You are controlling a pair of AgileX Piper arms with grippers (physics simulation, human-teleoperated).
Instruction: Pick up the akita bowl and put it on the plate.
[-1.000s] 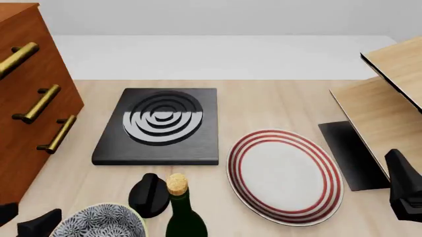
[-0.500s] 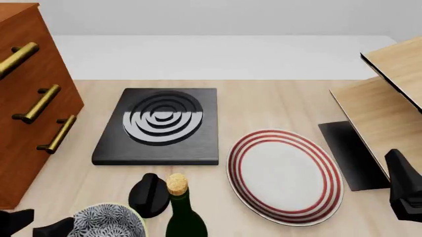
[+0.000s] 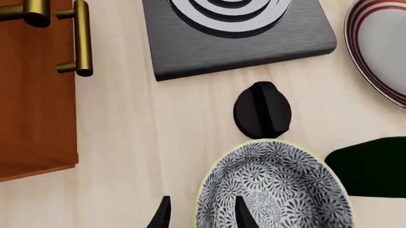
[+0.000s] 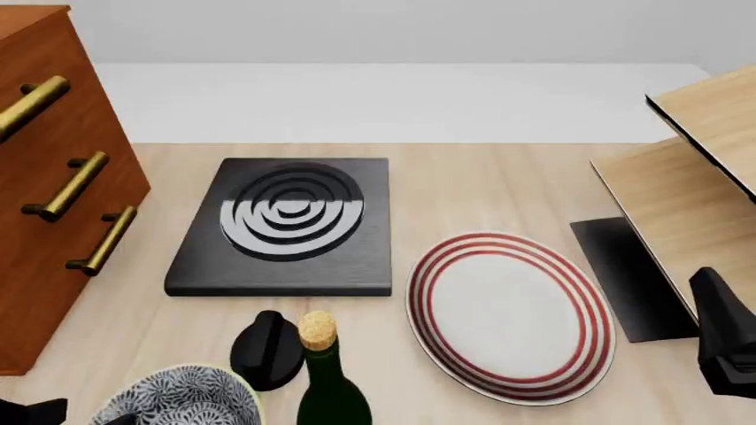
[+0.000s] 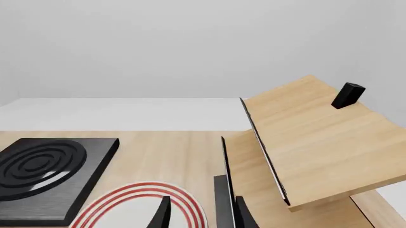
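Left hand (image 3: 198, 216) sits low at the near edge of the tabletop (image 3: 133, 142), its fingers parted either side of the left rim of the bowl (image 3: 273, 190), one tip outside the wall and one inside, not visibly pinching yet; the step in hand looks like securing that rim. To do it well, I judge the fingers should go deeper over the rim before closing, so the wall is pinched squarely and the bowl does not tip; the lift should be straight up first. Just beside the bowl stands a corked dark bottle (image 4: 321, 381), and just beyond it lies a small black knob-like object (image 3: 262, 110); both are between the bowl and the plate (image 4: 511, 316), so the carry should clear the cork. Farther off are the black stove (image 4: 287, 226) and, to the left, the wooden drawers (image 4: 53, 195). Right hand (image 5: 198, 216) hangs open and empty to the right of the plate.
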